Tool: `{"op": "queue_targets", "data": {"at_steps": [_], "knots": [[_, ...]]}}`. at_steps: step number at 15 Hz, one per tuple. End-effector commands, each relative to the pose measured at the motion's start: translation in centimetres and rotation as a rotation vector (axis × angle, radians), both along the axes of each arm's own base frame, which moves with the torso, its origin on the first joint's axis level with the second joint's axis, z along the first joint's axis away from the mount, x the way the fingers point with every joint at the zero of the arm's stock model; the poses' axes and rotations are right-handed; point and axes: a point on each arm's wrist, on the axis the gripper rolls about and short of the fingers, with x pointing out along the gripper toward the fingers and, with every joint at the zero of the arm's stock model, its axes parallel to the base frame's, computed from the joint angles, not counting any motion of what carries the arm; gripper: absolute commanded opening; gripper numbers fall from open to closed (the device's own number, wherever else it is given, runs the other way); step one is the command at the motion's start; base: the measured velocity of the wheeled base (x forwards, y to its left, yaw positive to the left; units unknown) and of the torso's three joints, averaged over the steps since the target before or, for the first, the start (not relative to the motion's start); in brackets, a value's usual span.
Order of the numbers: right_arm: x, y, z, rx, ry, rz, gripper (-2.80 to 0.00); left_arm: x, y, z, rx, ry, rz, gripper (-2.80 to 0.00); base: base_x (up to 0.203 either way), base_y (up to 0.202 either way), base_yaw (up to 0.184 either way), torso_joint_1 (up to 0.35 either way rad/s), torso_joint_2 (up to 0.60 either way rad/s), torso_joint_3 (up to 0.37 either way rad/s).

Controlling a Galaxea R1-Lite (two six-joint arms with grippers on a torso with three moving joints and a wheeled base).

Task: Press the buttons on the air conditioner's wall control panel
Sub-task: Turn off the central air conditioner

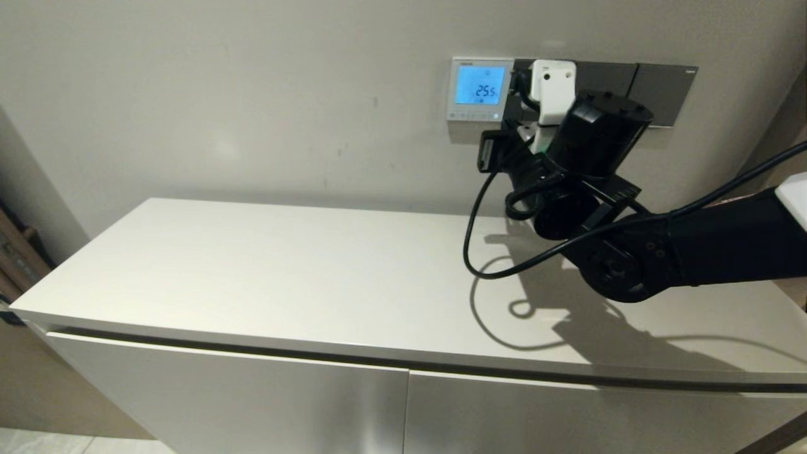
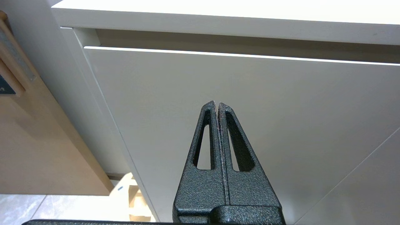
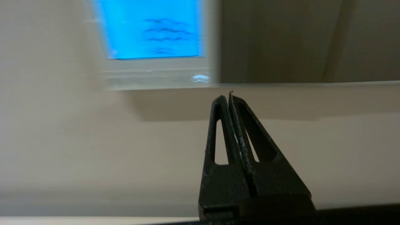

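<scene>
The air conditioner's wall control panel (image 1: 480,88) is a small white square on the wall, its screen lit blue and reading 25.5. The buttons (image 1: 471,115) run along its bottom edge. In the right wrist view the panel (image 3: 153,67) is blurred; its button strip (image 3: 150,80) has a small lit mark at one end. My right gripper (image 3: 229,95) is shut and empty, its tip just below the panel's lower corner beside the dark plate, apart from the buttons. My left gripper (image 2: 217,103) is shut and empty, low in front of a cabinet door.
Dark grey switch plates (image 1: 637,88) adjoin the panel on the right, also in the right wrist view (image 3: 275,40). A white cabinet top (image 1: 284,271) lies under the panel. My right arm (image 1: 630,252) reaches over it, with a black cable (image 1: 470,246) hanging in a loop.
</scene>
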Motion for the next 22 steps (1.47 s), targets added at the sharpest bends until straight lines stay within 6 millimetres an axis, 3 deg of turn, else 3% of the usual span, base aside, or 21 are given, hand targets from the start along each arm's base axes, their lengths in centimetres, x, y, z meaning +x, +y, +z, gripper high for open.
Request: {"op": "queue_targets", "data": {"at_steps": [1, 6, 9, 17, 22], "knots": [[0.7, -2.8, -0.4, -0.010, 0.015, -0.075, -2.80, 0.0, 0.0, 0.0, 0.000, 0.001, 0.000, -2.80, 0.000, 0.000, 0.000, 0.000, 0.00, 0.000], [1.3, -9.6, -0.4, -0.028, 0.045, -0.239, -2.80, 0.0, 0.0, 0.0, 0.000, 0.001, 0.000, -2.80, 0.000, 0.000, 0.000, 0.000, 0.00, 0.000], [0.8, -11.8, -1.0, -0.043, 0.091, -0.290, -2.80, 0.0, 0.0, 0.0, 0.000, -0.001, 0.000, -2.80, 0.000, 0.000, 0.000, 0.000, 0.00, 0.000], [-6.1, -12.7, 1.4, 0.050, 0.142, -0.167, -2.80, 0.0, 0.0, 0.0, 0.000, 0.002, 0.000, -2.80, 0.000, 0.000, 0.000, 0.000, 0.00, 0.000], [-9.5, -13.5, -0.8, 0.064, 0.256, -0.143, -2.80, 0.0, 0.0, 0.0, 0.000, 0.002, 0.000, -2.80, 0.000, 0.000, 0.000, 0.000, 0.00, 0.000]]}}
